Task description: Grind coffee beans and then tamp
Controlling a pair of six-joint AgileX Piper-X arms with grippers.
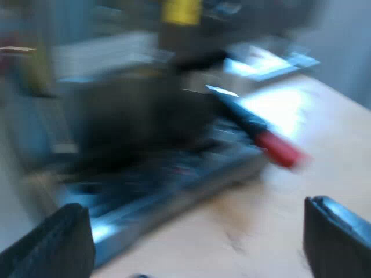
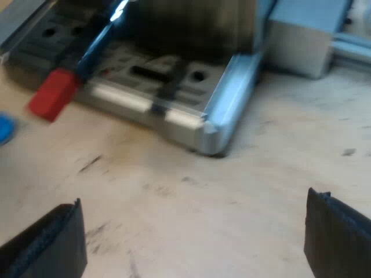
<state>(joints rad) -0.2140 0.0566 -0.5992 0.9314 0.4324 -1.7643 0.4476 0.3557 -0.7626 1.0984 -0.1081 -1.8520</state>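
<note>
The left end effector (image 1: 194, 231) and right end effector (image 2: 191, 231) hang wide, empty, over the bench (image 2: 203, 191), near the holder handle (image 1: 272, 145) at the machine (image 1: 133, 116) front; a skewed approach could knock it.

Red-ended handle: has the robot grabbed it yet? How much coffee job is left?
Nothing looks done yet. The handle sits at the front of the machine, untouched. The left gripper and right gripper are open, holding nothing, above the table. Grabbing, grinding and tamping are all left.
</note>
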